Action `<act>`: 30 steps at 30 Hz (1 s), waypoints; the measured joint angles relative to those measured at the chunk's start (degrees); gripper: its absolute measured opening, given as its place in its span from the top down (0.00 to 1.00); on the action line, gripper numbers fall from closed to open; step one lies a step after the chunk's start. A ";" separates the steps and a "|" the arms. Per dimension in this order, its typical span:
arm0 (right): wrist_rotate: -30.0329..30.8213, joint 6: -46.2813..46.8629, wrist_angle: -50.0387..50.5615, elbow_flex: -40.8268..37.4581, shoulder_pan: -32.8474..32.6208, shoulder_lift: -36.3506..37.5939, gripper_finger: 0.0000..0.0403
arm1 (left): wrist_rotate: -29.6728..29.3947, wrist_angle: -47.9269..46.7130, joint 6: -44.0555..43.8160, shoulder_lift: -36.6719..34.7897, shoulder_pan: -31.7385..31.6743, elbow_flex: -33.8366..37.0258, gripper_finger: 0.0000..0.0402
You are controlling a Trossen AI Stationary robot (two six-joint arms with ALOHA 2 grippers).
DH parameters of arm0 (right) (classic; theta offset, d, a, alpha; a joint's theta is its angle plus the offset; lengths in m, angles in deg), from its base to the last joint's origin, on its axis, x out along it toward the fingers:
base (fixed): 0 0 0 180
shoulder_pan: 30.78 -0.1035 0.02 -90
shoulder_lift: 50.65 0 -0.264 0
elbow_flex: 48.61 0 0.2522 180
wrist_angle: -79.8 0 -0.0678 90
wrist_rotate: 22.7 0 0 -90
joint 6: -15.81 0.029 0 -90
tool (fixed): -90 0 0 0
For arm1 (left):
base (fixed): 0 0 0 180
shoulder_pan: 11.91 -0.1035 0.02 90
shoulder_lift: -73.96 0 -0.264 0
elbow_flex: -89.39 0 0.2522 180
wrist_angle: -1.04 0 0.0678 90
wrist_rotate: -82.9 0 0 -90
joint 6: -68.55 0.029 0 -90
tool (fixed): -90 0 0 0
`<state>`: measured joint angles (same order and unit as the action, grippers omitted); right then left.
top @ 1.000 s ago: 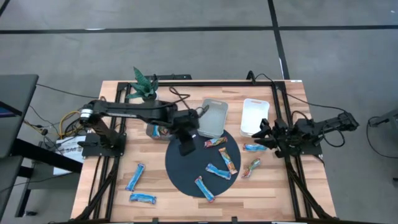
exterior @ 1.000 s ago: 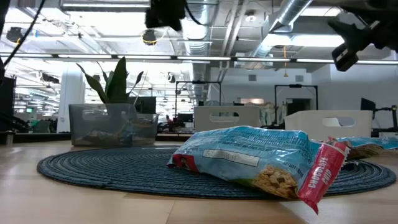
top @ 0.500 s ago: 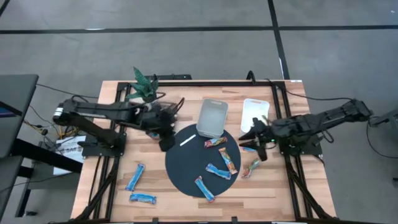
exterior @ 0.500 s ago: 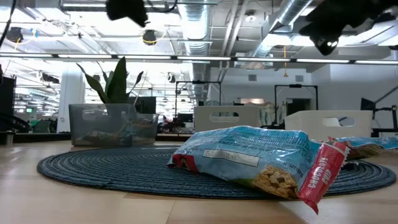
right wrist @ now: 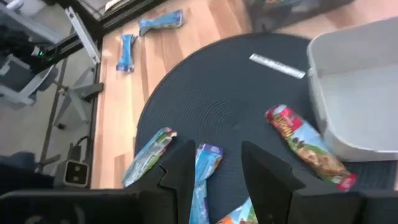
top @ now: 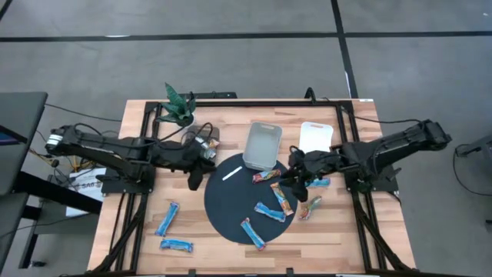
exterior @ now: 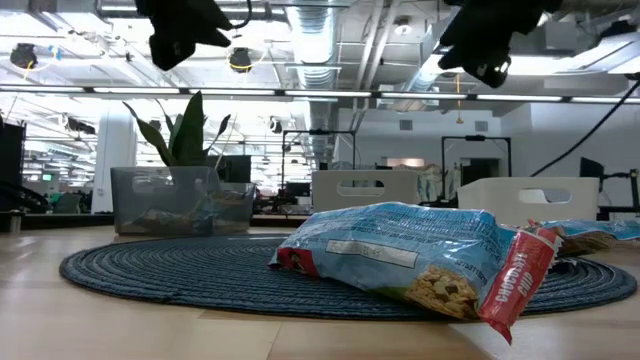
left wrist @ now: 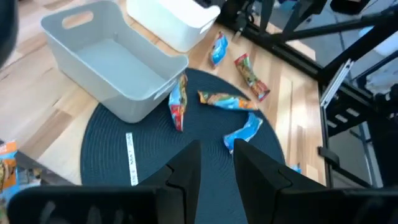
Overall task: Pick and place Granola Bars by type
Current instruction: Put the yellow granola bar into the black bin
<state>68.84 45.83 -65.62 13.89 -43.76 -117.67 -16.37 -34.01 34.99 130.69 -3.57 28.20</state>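
My right tool [top: 293, 178] hangs w/ fingers spread, pinching nothing, right of frame centre over the round mat [top: 231, 211], high up and to the right of the multicoloured bar [top: 267, 176] lying by the grey bin [top: 262, 145]. My left tool [top: 196, 177] hangs left of centre at the mat's left edge, fingers spread, empty, near the white stick [top: 232, 175]. Bars: four on the mat in the lower centre [top: 270, 211], two more right of it on the worktop [top: 310, 206] below the white bin [top: 314, 137], and two blue ones [top: 167, 218] at lower left.
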 joint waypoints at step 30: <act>-12.17 23.18 6.68 0.02 4.42 -22.39 0.57 | 1.29 1.31 3.52 1.53 0.00 1.06 0.78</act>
<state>56.67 69.00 -58.94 13.90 -39.34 -140.06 -15.09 -32.70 38.51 132.22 -3.57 29.26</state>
